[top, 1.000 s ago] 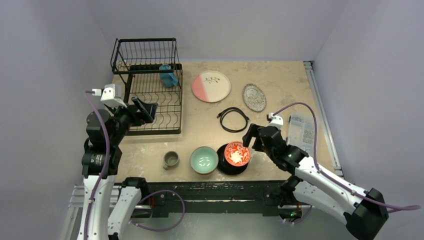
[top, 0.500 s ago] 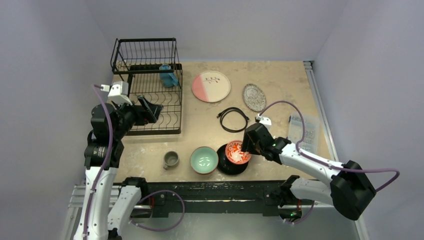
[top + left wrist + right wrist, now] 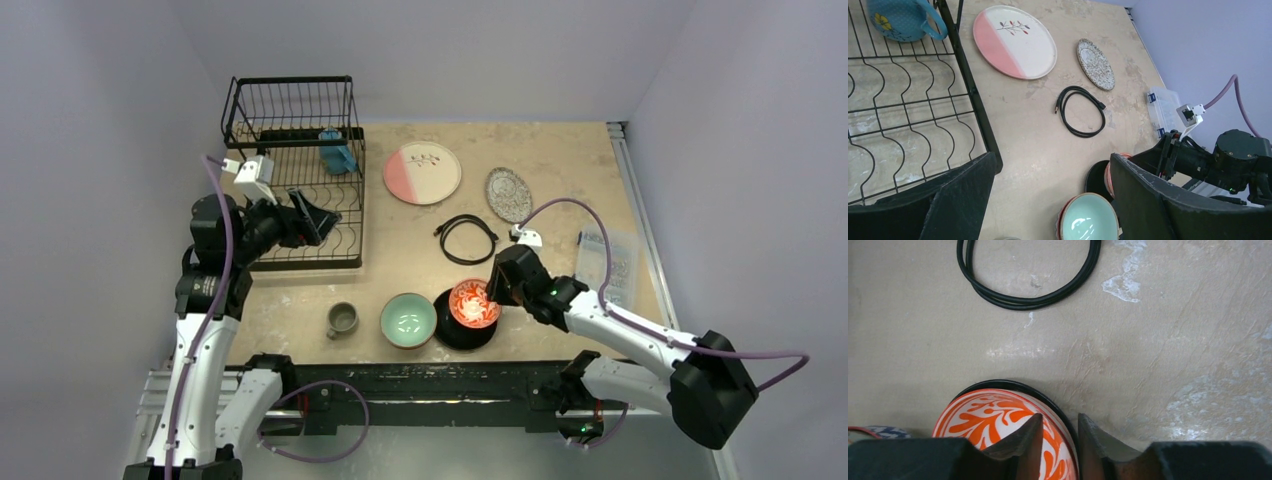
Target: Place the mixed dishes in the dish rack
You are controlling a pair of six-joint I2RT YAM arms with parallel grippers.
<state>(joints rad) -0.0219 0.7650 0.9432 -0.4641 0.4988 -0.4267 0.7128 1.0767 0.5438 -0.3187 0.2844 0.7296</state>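
Observation:
The red-patterned bowl (image 3: 472, 305) sits on the black plate (image 3: 455, 337) near the table's front edge. My right gripper (image 3: 1060, 440) is shut on its right rim, one finger inside and one outside. The mint-green bowl (image 3: 408, 319) and small grey cup (image 3: 342, 319) stand left of them. Further back lie the pink-and-white plate (image 3: 422, 172) and the speckled grey plate (image 3: 508, 194). The blue-handled mug (image 3: 338, 155) is in the dish rack (image 3: 300, 190). My left gripper (image 3: 318, 218) hangs open over the rack's lower tray, holding nothing.
A black coiled cable (image 3: 468, 239) lies mid-table, just beyond the red bowl. A clear plastic parts box (image 3: 605, 260) sits by the right edge. The rack's raised basket (image 3: 290, 105) fills the far left corner.
My right gripper came down onto the red bowl's rim and its jaws closed from wide open to a narrow gap. The left arm swung right and further over the rack, still open.

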